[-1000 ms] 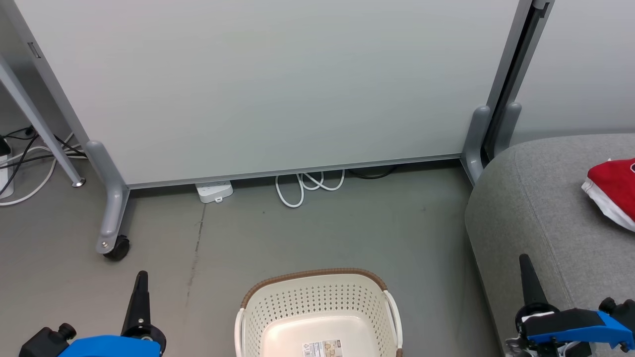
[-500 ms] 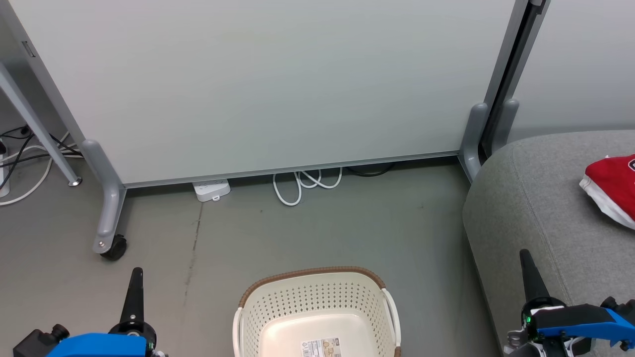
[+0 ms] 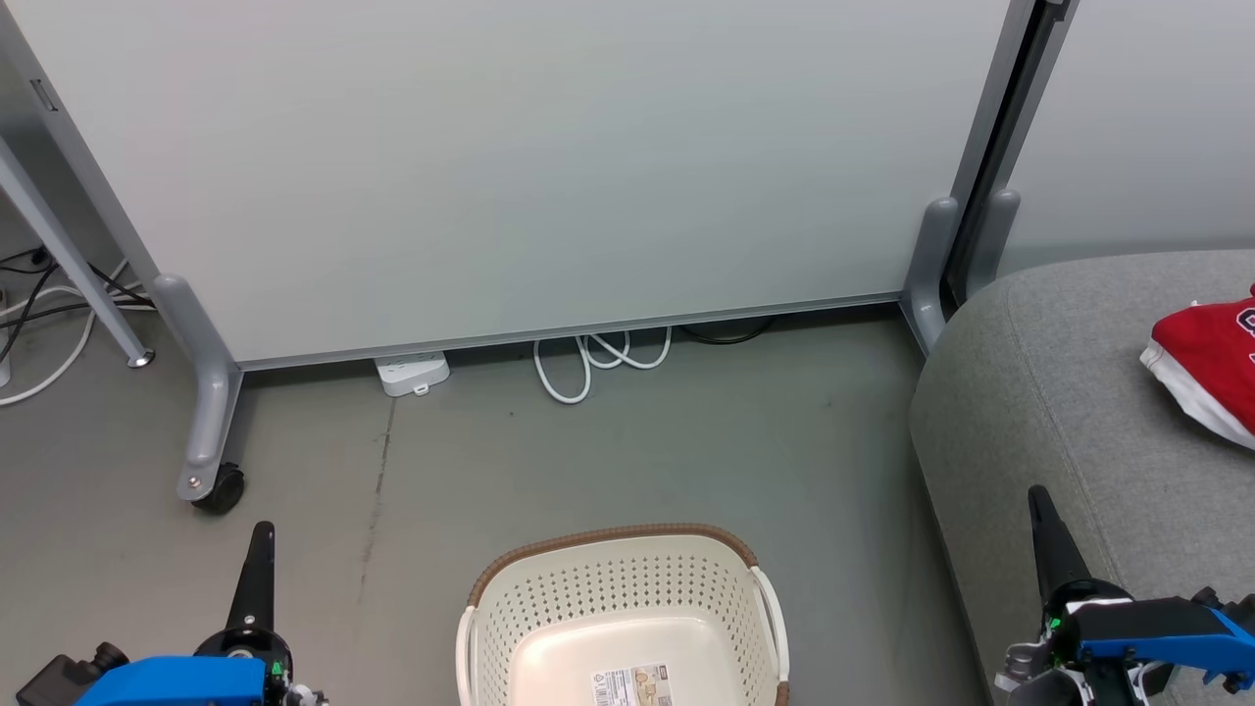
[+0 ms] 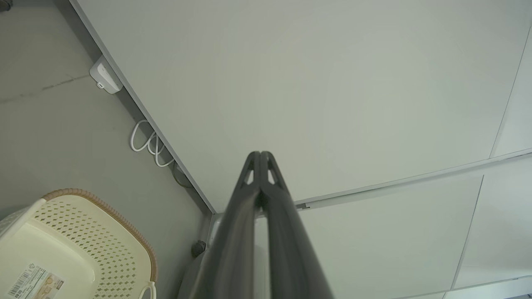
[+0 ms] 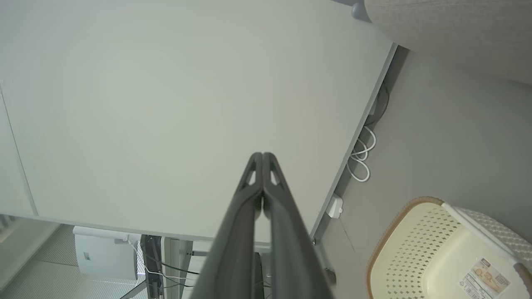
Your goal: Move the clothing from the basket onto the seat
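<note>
basket (image 3: 618, 608): 6 o'clock in head view, on the floor. The part of its bottom in frame carries just a sticker (image 3: 635, 686), no cloth.
seat (image 3: 1059, 392): 3 to 5 o'clock, near the basket, with a strip of floor between.
garment (image 3: 1211, 368): red with white trim, lying on the seat at 3 o'clock, cut by the frame edge. One piece in frame; can't tell where the second is.
left gripper (image 3: 261, 537): 7 o'clock, jaws clenched on nothing, tips together in its wrist view, pointing at the panel (image 3: 549, 167).
right gripper (image 3: 1037, 505): 5 o'clock, by the seat's edge, jaws clenched, empty.
progress: my read is the transfer is done or nearly so. The basket's near half is out of frame, so unconfirmed.
handling: soft, light, limp. It will drape and could snag on the basket holes. No breakage risk.
grip: pinch a bunched fold mid-body, not the thin trim. Lift clear of the rim before swinging to 3 o'clock.
</note>
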Available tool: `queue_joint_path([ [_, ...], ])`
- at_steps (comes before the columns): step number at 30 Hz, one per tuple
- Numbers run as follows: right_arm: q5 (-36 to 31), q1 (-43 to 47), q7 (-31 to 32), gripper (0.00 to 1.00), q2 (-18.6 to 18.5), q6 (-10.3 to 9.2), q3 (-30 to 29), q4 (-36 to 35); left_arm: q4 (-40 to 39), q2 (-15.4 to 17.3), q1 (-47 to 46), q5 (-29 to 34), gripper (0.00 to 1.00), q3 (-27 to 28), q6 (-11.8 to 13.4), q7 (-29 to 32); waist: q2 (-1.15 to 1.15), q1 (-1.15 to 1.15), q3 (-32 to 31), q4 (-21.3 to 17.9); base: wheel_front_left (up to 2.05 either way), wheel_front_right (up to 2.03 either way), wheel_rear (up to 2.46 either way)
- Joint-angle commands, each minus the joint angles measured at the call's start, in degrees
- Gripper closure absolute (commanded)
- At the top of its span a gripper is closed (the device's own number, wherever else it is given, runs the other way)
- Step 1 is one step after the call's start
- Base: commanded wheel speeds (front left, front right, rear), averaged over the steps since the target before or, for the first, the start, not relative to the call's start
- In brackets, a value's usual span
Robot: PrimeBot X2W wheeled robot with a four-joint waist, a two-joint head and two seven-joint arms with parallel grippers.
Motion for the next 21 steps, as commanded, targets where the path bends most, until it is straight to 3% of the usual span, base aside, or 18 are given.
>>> queue_joint_path([
  [1,1.27,-1.26,0.4,1.0,0.16,0.0,-0.17,-0.63,-0.49,0.36,-1.22,-1.05,1.0,0.43,-0.27,0.49,0.0,0.0,0.03,-0.04,0.0,0.0,0.0],
  [21,9.71,-1.58,2.57,1.0,0.33,-0.01,-0.8,-1.05,-0.45,0.39,-1.56,-9.35,1.0,1.59,-0.68,2.62,0.0,0.0,0.53,-0.6,0.0,0.0,0.0],
])
